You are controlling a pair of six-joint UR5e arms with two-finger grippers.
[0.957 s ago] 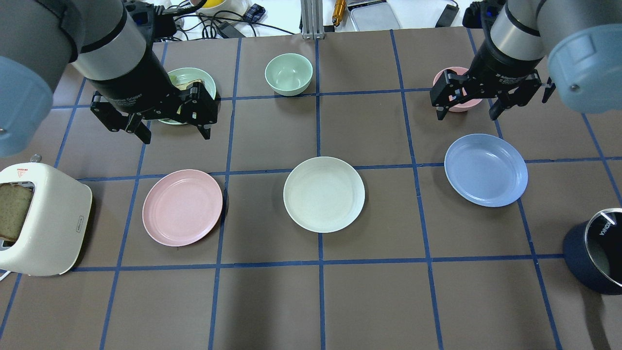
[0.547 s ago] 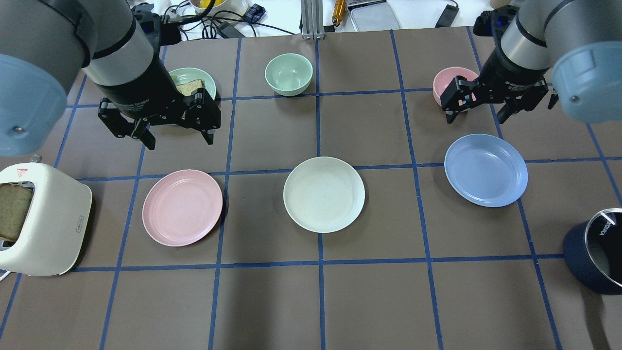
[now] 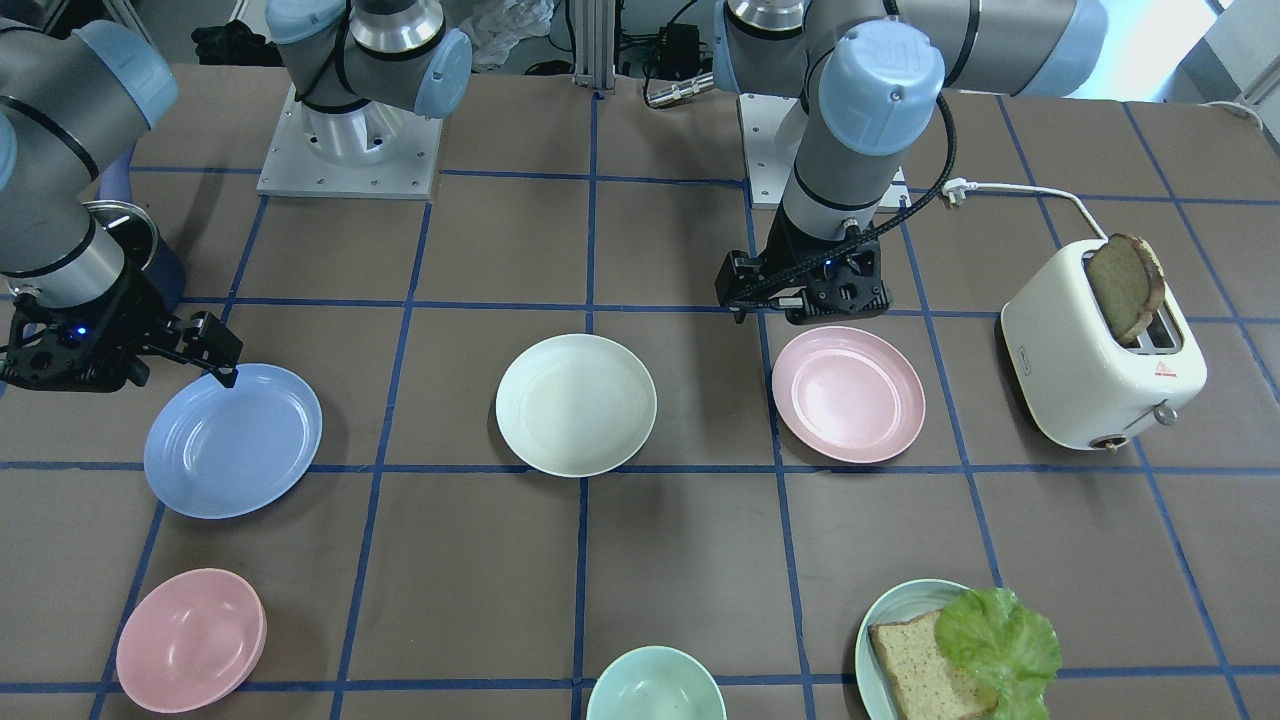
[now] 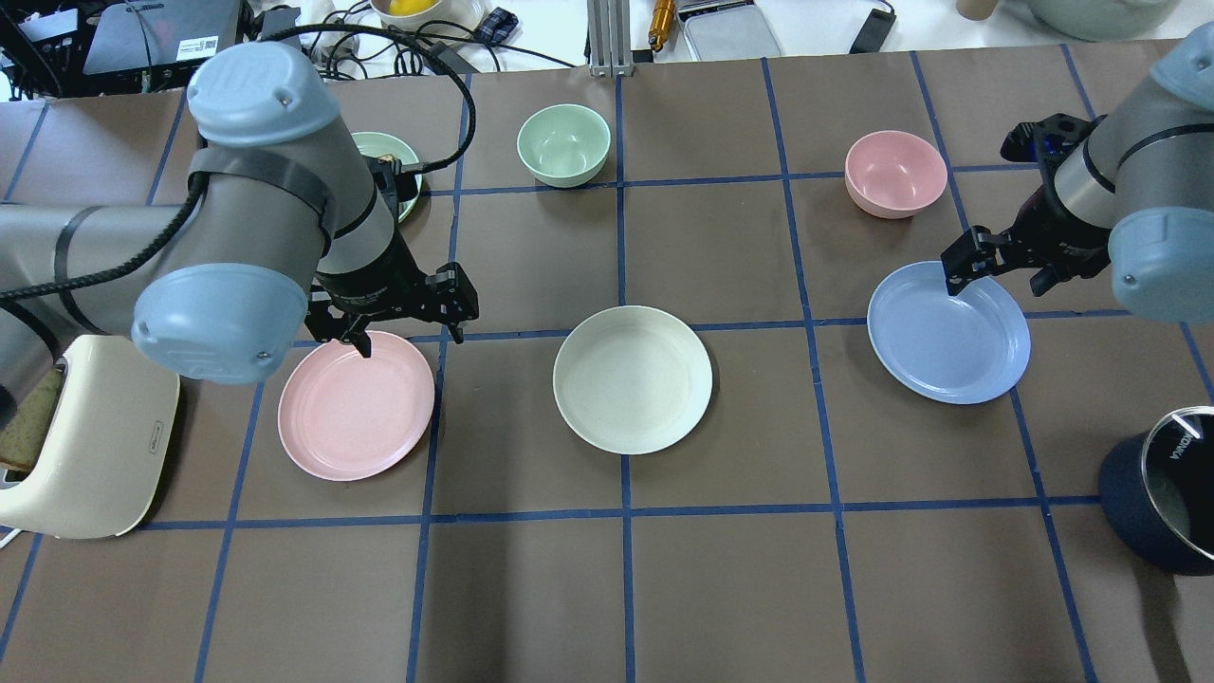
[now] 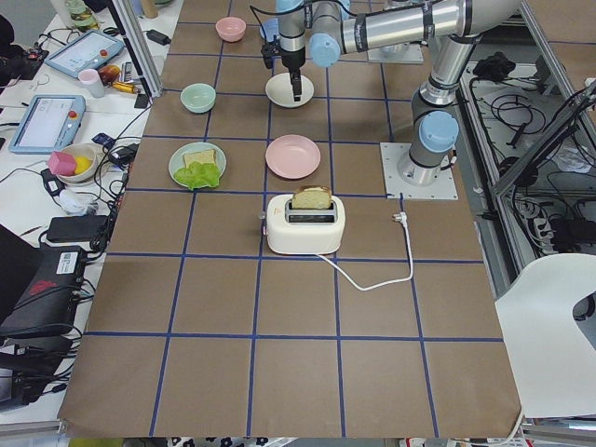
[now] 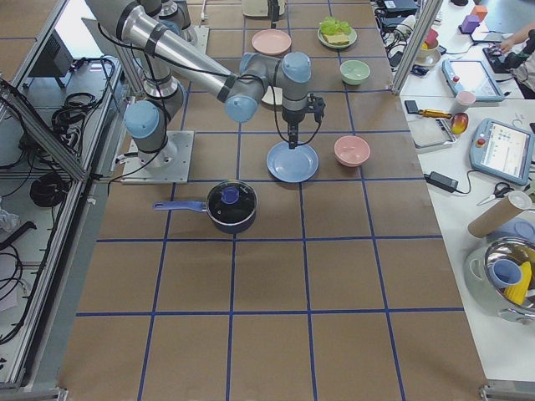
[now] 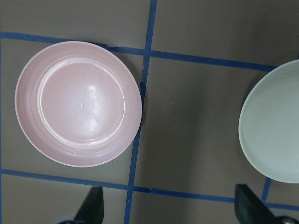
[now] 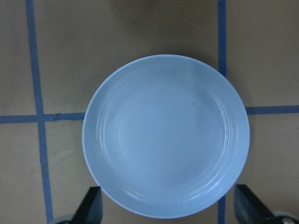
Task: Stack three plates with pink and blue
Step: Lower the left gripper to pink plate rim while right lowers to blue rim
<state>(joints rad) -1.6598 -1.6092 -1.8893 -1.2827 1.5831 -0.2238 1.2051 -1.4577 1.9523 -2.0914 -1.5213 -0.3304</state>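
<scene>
The pale pink plate (image 4: 356, 406) lies at the left, the cream-white plate (image 4: 633, 379) in the middle and the periwinkle blue plate (image 4: 948, 332) at the right, all flat on the table and apart. My left gripper (image 4: 411, 340) is open and empty over the pink plate's far right rim; the left wrist view shows the pink plate (image 7: 78, 103) with the cream plate (image 7: 275, 126) beside it. My right gripper (image 4: 996, 283) is open and empty over the blue plate's far rim; the blue plate (image 8: 166, 136) fills the right wrist view.
A white toaster (image 4: 81, 446) with a bread slice stands left of the pink plate. A pink bowl (image 4: 895, 173) and a mint bowl (image 4: 563, 144) sit at the back. A mint plate with bread and lettuce (image 3: 960, 650) lies behind my left arm. A dark pot (image 4: 1167, 503) stands near right.
Both arms have moved nearer and lower. The left gripper went from the mint plate to the pink plate's far rim; the right went from the pink bowl to the blue plate's far rim.
</scene>
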